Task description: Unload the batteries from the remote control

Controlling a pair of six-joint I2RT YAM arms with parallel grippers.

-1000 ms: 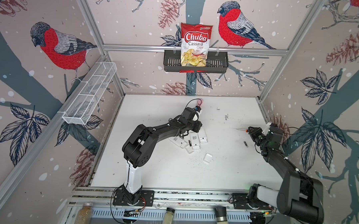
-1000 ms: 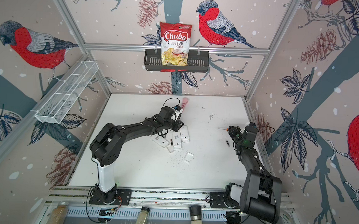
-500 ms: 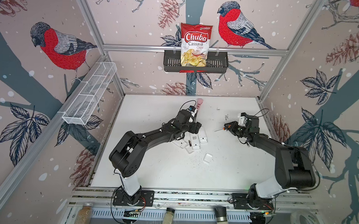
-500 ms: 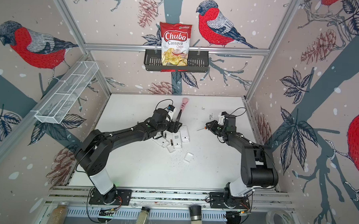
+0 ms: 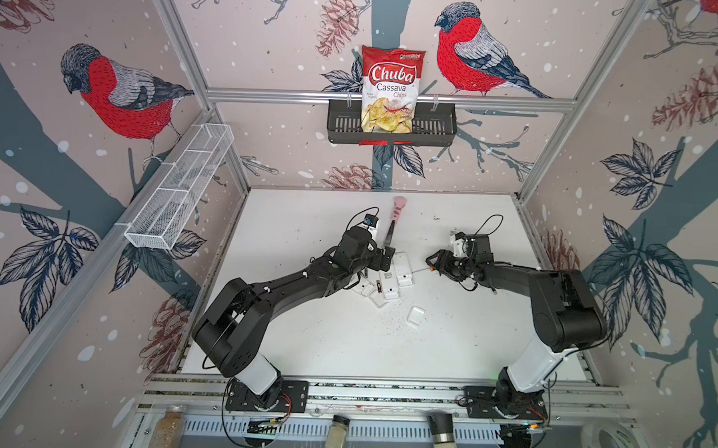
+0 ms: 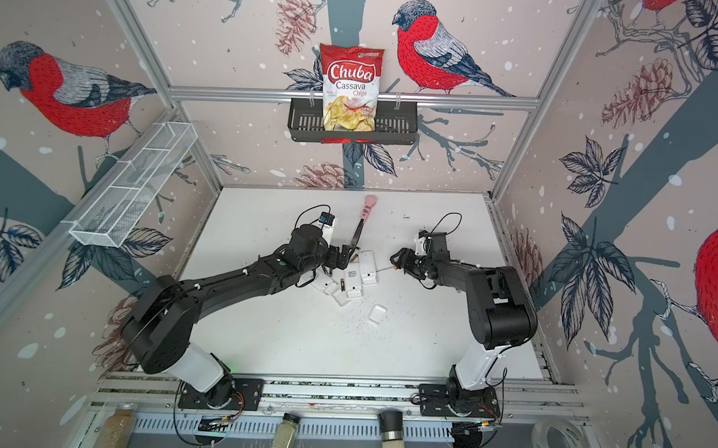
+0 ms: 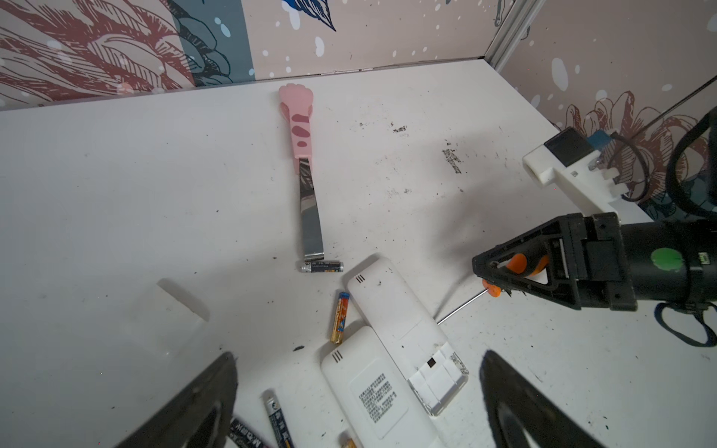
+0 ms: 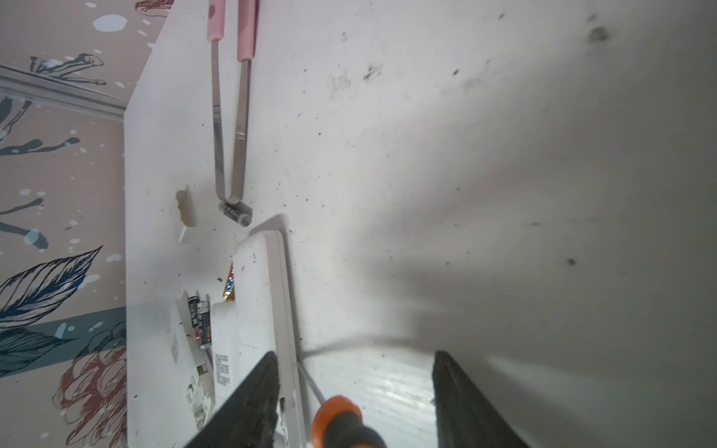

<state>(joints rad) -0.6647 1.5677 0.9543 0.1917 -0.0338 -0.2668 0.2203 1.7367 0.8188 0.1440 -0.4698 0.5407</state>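
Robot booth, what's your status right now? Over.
Left pincer open, empty. Right pincer open, screwdriver between its fingers. Batteries loose on table beside remotes. Pink tongs against one.

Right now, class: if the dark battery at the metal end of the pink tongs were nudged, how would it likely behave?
The battery is a smooth cylinder lying on its side on the flat table, so it would probably roll. The tongs seem to sit against it and may block it that way.

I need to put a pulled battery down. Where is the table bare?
Bare: the table between the loose white cover and the front rail, and the far left corner beside the pink tongs. Crowded: mid-table, around the remotes and loose batteries.
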